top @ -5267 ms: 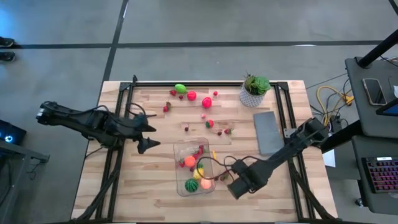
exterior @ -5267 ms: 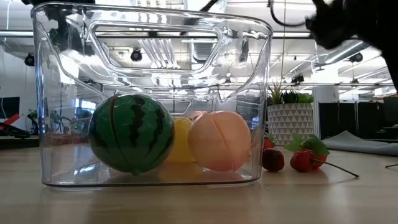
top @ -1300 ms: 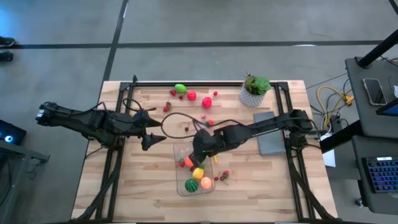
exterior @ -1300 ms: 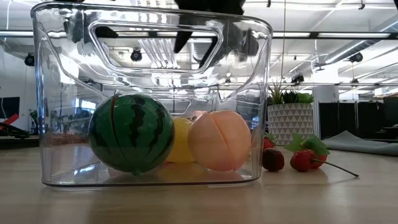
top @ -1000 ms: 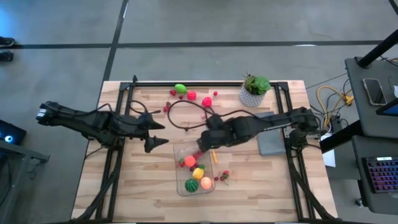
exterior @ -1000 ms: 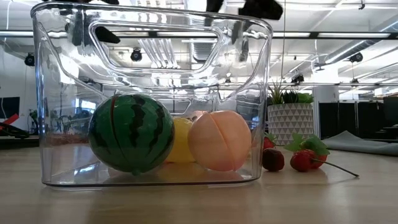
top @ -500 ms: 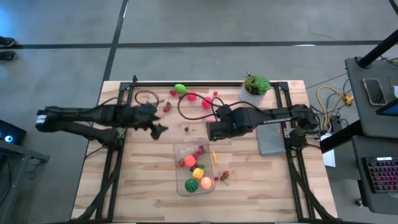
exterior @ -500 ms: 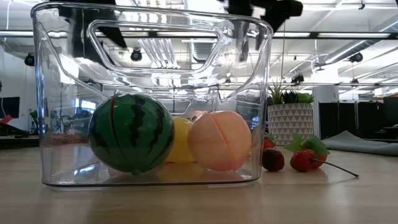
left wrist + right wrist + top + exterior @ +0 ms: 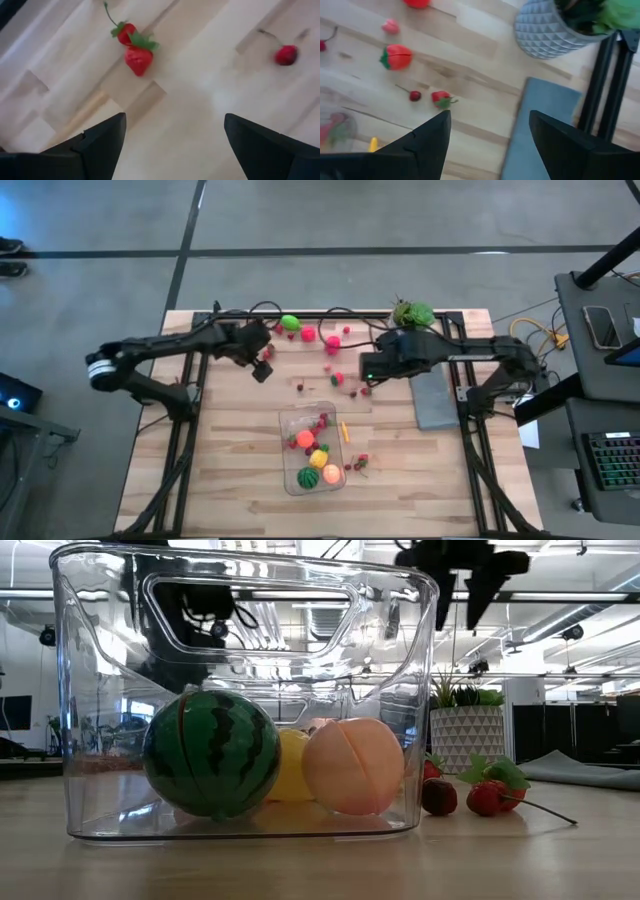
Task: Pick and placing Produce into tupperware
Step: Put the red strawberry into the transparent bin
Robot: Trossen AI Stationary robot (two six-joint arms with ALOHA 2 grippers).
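Left wrist view — strawberry (image 9: pixel 138 59) lies just ahead of the open, empty left end effector (image 9: pixel 172 145).

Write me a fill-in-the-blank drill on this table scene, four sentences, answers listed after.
1. The striped green toy inside the tupperware is a ____.
2. In the left wrist view, the left gripper, fingers apart, looks down on a red ____ with green leaves.
3. The potted plant stands in a ____ pot.
4. The grey slab lies on the table on the ____ arm's side.

Missing words: watermelon; strawberry; white; right
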